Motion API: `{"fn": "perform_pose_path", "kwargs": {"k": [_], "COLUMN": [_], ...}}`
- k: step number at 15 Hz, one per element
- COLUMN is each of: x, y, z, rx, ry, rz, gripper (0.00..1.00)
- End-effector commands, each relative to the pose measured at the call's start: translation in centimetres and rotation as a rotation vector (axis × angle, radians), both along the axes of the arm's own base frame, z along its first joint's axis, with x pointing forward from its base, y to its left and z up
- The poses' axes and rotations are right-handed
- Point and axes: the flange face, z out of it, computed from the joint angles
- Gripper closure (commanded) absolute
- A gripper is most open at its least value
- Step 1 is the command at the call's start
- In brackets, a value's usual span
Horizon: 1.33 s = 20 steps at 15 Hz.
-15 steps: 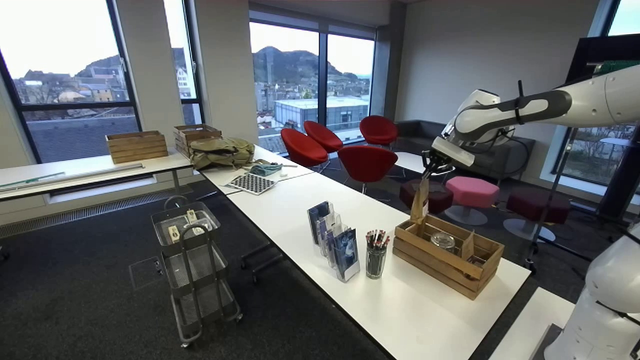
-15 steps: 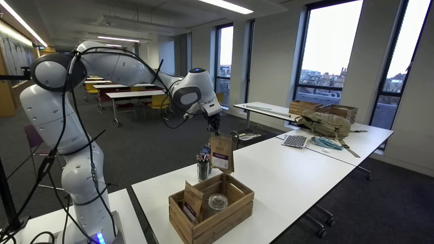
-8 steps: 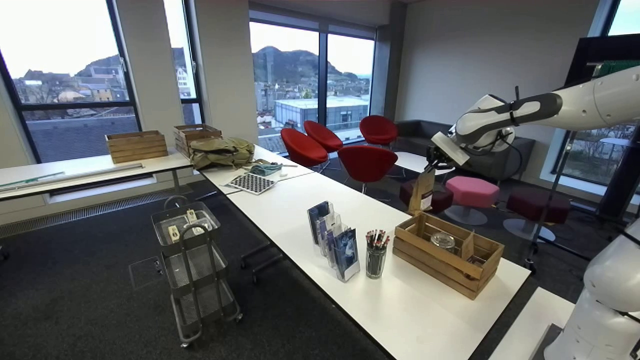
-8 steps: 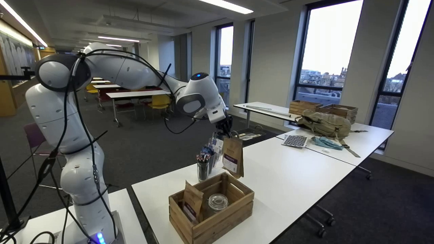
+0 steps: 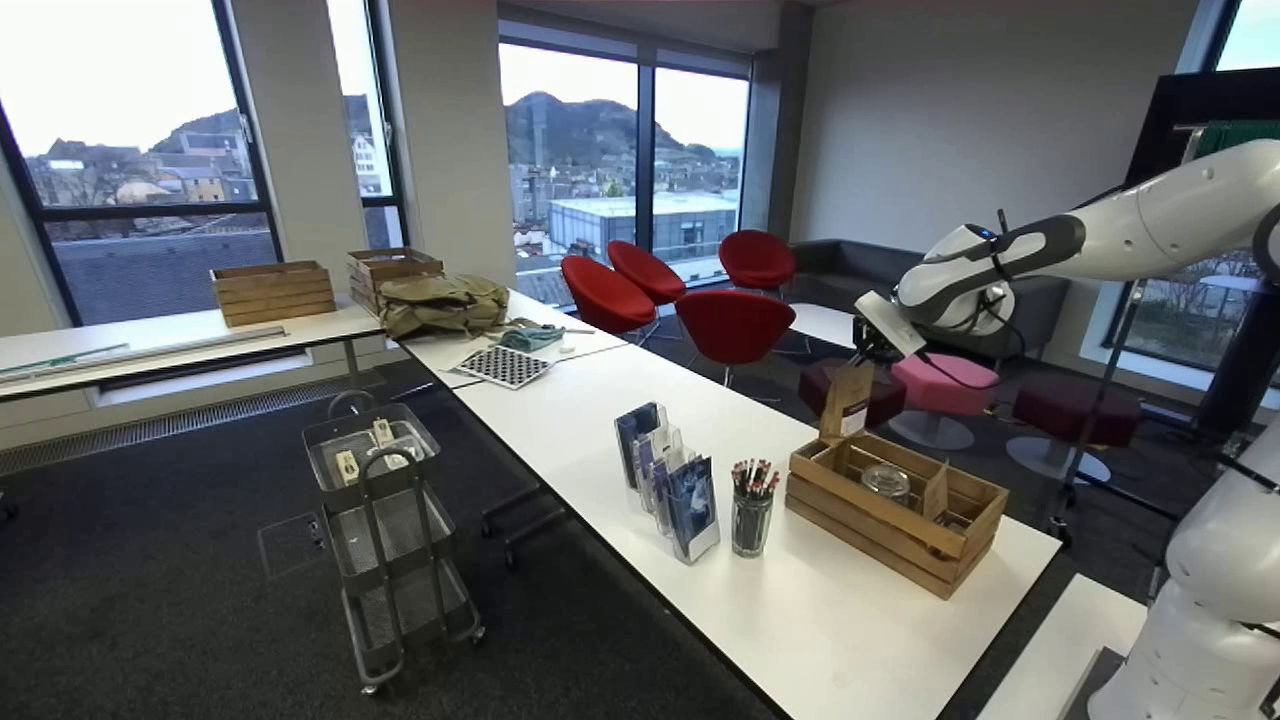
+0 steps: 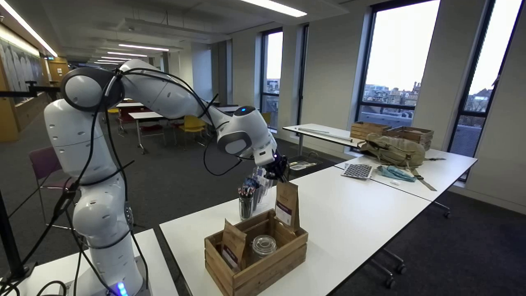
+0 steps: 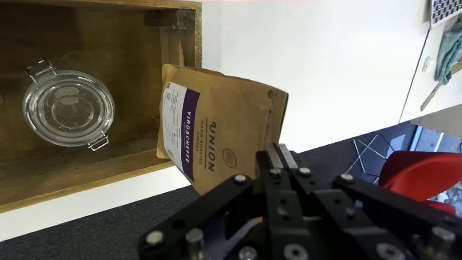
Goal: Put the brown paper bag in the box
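Note:
The brown paper bag [image 7: 223,119], tan with a purple and white label, hangs from my gripper [image 7: 281,150], which is shut on its top edge. In both exterior views the bag [image 5: 848,400] [image 6: 287,203] is fairly upright at the far end of the box, a wooden crate [image 5: 865,530] [image 6: 271,267]. In the wrist view the bag's bottom overlaps the crate's end wall; the crate's rim [image 7: 83,182] runs beside it. I cannot tell whether the bottom is below the rim. My gripper [image 5: 860,357] [image 6: 282,177] is above the crate's end.
A glass jar [image 6: 264,245] [image 7: 68,108] stands in the crate's larger compartment. A similar paper bag [image 6: 233,246] leans in the near compartment. A glass of pencils [image 5: 752,520] and a leaflet holder [image 5: 668,480] stand beside the crate on the white table [image 5: 800,640].
The gripper has moved with the bag in it, down and toward the right in the exterior view where the arm base is on the left. The bag now overlaps the crate's far end.

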Motion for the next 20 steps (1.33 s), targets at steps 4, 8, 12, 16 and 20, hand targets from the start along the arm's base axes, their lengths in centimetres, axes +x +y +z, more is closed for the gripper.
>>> {"fn": "perform_pose_path", "kwargs": {"k": [4,8,12,16,20], "x": [-0.3,-0.3,0.1,0.5,0.7], "y": [0.3,0.8,2.2,3.7,4.5], "z": [-2.3,-3.9,-6.2,-9.1,-11.3], "rx": [0.010,0.014,0.024,0.027,0.034], "ry": [0.019,0.052,0.101,0.164,0.214], "rz": [-0.015,-0.003,0.033,0.073,0.097], "gripper": [1.00,1.00,1.00,1.00,1.00]}}
